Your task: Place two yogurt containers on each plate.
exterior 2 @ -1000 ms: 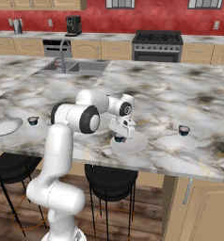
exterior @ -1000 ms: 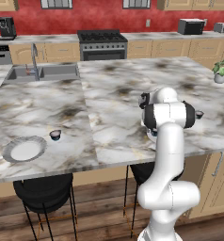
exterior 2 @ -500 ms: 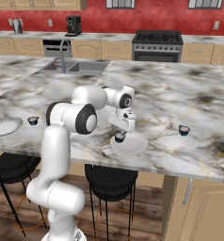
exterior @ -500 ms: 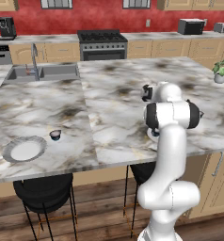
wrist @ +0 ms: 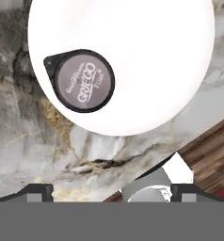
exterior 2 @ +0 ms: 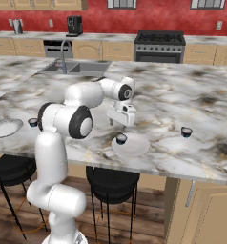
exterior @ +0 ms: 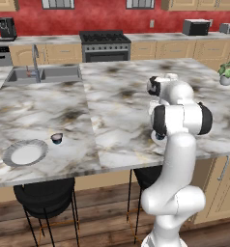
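The gripper has lifted clear, fingers spread and empty, leaving one yogurt cup sitting on the near plate, so that plate needs one more and the far plate two.

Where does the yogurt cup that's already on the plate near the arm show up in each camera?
Left base view: yogurt cup peeks out at the arm's left edge, mid-right of the picture.
Right base view: centre, on the plate's left part.
Hand view: upper left, lid up.
Shared landmark: that white plate, near the counter's front edge.
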Available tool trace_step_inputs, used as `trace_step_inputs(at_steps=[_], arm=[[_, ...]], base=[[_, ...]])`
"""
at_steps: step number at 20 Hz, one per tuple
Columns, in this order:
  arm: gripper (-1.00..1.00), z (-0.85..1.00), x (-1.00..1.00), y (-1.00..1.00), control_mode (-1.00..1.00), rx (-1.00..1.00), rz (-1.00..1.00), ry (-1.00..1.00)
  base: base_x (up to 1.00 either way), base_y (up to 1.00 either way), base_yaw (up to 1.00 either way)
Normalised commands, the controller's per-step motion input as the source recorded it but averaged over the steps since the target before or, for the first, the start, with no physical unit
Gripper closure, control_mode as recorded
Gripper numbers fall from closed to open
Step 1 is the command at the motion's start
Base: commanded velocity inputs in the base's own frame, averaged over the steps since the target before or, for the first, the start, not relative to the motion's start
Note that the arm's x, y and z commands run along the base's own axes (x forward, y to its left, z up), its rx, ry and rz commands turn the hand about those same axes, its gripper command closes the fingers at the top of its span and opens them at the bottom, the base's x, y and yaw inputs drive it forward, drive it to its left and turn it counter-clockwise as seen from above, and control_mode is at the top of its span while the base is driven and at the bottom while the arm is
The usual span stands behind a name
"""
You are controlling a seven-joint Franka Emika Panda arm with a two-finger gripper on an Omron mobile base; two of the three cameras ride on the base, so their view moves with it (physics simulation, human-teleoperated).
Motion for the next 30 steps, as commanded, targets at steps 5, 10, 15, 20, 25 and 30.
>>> trace_step_inputs(at_steps=[5, 10, 15, 20, 25, 30], arm=[[-1.00, 0.35, -0.55, 0.67, -1.00, -0.01, 0.06, -0.01], [-1.00, 0.32, -0.51, 0.76, -1.00, -0.01, 0.17, -0.05], [-1.00, 0.15, -0.64, 0.12, -1.00, 0.00, 0.29, -0.23], [-1.00, 0.08, -0.44, -0.09, -1.00, 0.00, 0.33, -0.16], [-1.00, 0.27, -0.09, 0.00, -1.00, 0.01, 0.18, -0.08], [-1.00, 0.29, 0.00, -0.05, -1.00, 0.05, 0.01, 0.00]], base=[[0.00, 0.00, 0.00], [0.00, 0.00, 0.00], [0.00, 0.00, 0.00], [0.00, 0.00, 0.00], [0.00, 0.00, 0.00], [0.00, 0.00, 0.00]])
